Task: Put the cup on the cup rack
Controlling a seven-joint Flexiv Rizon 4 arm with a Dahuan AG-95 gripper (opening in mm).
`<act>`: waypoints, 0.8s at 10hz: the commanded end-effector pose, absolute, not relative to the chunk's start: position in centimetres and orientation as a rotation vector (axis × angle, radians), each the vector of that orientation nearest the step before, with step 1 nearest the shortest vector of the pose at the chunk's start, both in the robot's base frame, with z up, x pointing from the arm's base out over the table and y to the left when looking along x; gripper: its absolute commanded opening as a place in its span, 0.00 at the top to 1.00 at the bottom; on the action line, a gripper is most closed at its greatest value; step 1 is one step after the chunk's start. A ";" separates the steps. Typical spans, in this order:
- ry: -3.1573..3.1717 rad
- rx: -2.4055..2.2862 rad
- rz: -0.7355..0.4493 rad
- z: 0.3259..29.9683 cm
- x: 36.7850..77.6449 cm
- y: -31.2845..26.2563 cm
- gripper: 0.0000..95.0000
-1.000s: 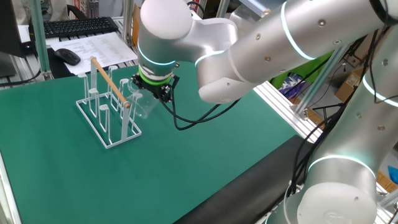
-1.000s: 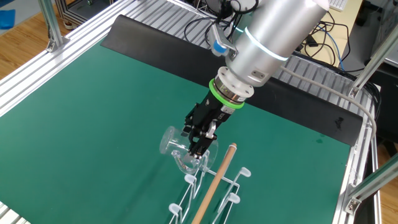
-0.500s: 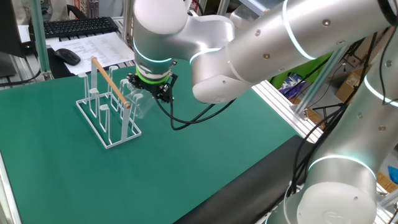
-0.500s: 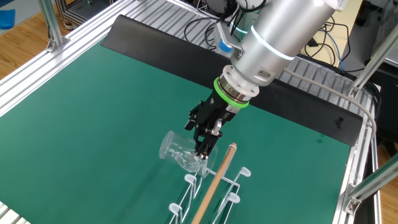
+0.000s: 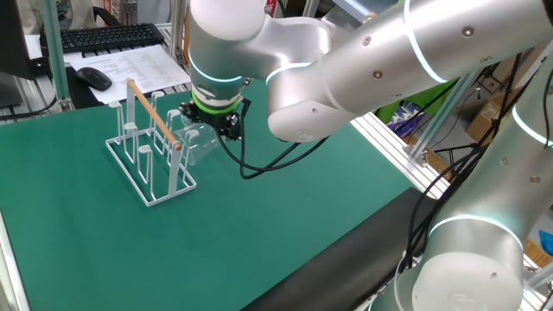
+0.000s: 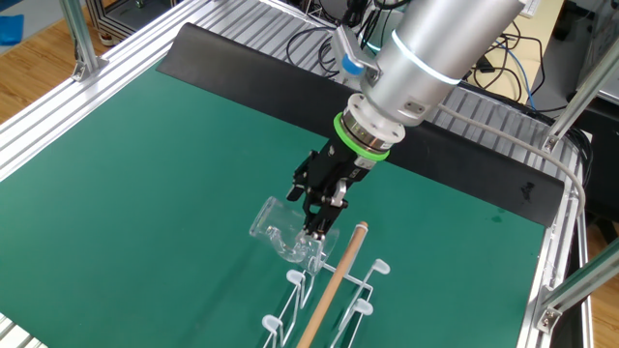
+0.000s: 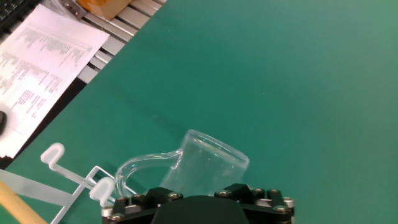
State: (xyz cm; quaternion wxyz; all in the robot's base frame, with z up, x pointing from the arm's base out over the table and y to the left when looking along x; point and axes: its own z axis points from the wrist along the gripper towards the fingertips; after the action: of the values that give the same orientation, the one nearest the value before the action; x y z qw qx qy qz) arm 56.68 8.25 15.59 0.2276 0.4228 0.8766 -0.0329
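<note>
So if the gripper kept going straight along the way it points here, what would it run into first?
Most likely the cup: in the hand view the clear mug lies right ahead of the gripper, tilted, its handle towards the cup rack. Beyond it is only the green mat. Whether the fingers already touch the glass is unclear.

The gripper's [image 7: 198,208] own body is hiding the cup's [image 7: 202,163] base in the hand view, so its fingertips are not showing. The bottom edge is cutting off the cup rack [image 6: 334,300] in the other fixed view.
</note>
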 end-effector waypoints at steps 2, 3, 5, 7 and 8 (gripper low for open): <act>2.528 1.111 -0.096 17.0 55.5 7.2 0.20; 2.543 1.101 -0.095 17.2 55.3 7.1 0.20; 2.572 1.084 -0.076 17.3 55.4 6.5 0.20; 2.595 1.065 -0.058 17.0 56.0 5.5 0.20; 2.606 1.051 -0.056 16.8 56.4 4.7 0.20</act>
State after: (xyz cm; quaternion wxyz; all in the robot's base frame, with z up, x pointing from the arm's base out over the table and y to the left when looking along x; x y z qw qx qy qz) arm 56.51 4.50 16.72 0.1655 0.3678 0.9148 -0.0192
